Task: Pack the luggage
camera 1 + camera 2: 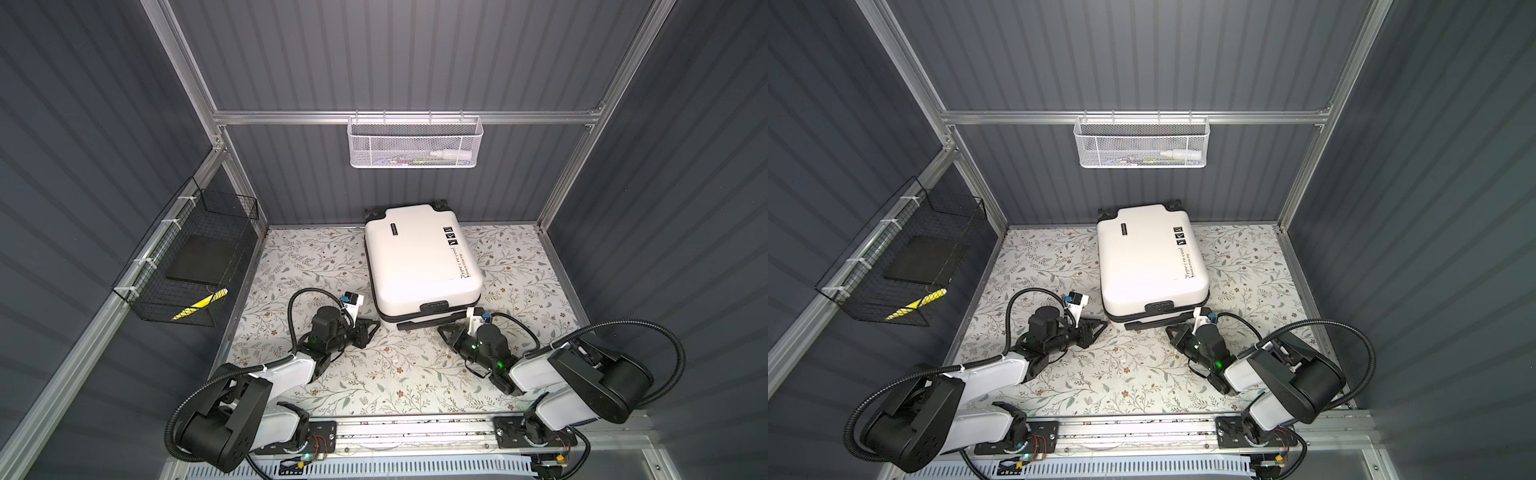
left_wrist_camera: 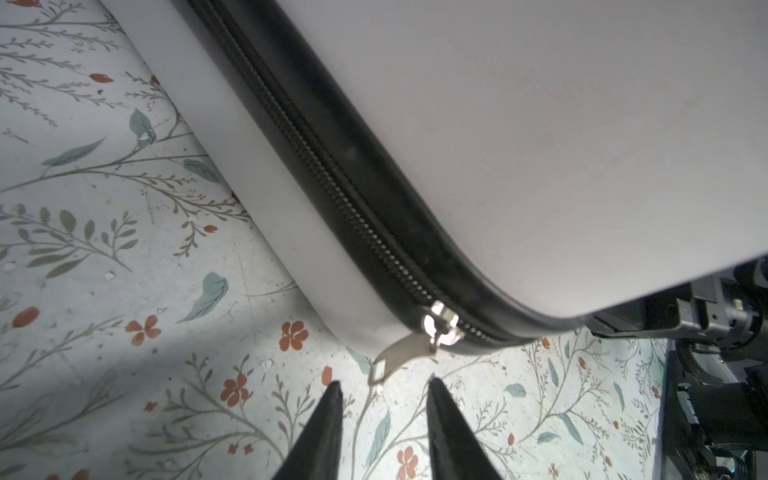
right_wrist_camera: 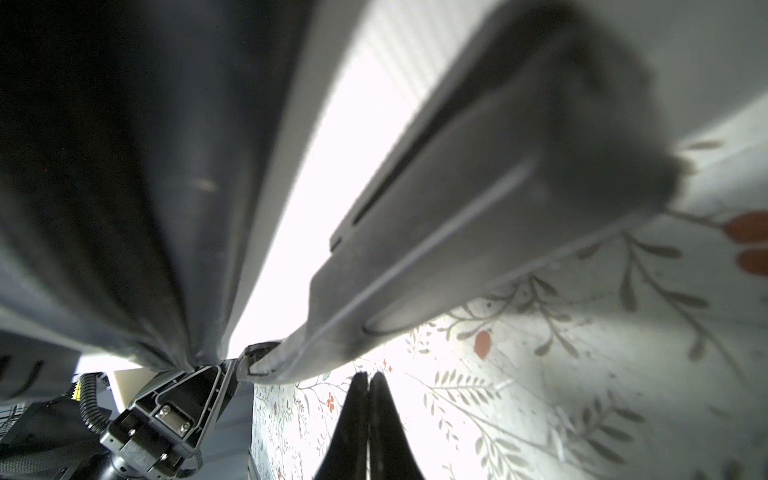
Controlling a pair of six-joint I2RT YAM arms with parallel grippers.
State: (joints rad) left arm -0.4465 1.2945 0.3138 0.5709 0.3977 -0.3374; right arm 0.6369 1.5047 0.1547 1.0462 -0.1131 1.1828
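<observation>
Nearest: two arms, white shells with black joints and ribbed black conduit, reach in over the tabletop. It is a flat sheet printed with grey-green sprigs and small rust-red flowers.

The left end effector has two matte black fingers tapering to points. In the left wrist view the tips stand apart with bare tabletop between them and nothing gripped. Just ahead of the gap lies a flat metal zipper pull, hanging from a shiny slider at a rounded corner of the case.

The right end effector sits low, just beside the handle bar, a smooth dark moulding with rounded edges. In the right wrist view its tips are pressed together, closed, with nothing visible between them.

The luggage lies flat on the tabletop toward the back wall, shell halves together, wheels at the far end, handle end facing the arms. Its shell is hard, white and smooth with rounded corners, and black lettering and icon squares run along one edge. A black coil zipper runs in a dark band between the halves.

Farther, on the left-hand rail: a black wire basket of square grid, holding a dark flat slab and a yellow-and-black striped piece.

On the back rail: a white mesh basket of fine perforated metal, with a white bottle lying in it. The walls are dark grey ribbed panels.
</observation>
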